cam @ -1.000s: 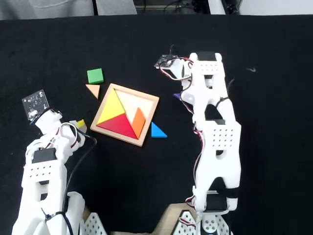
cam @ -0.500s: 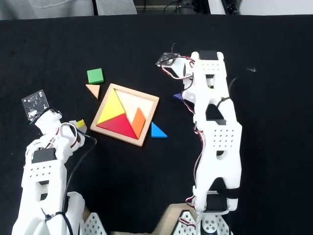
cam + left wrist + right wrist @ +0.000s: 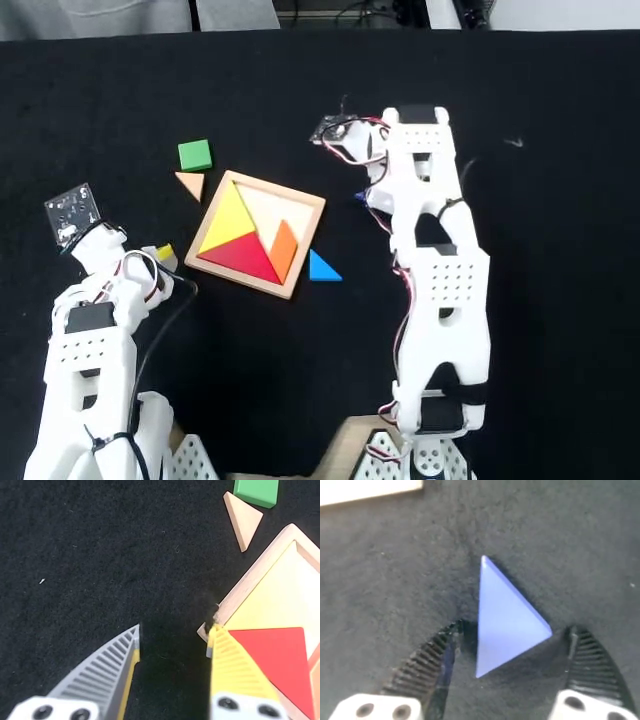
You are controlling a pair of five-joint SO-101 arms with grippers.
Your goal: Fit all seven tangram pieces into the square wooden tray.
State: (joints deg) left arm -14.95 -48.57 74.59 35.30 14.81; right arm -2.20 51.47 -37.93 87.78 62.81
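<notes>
Right gripper [image 3: 512, 629], jaws spread apart, straddles the violet triangle [image 3: 502, 620] lying near the right corner of the tray [image 3: 275, 187]

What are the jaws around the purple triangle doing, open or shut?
Open. The right gripper has its jaws apart, one each side of the purple triangle, with dark table showing between.
</notes>
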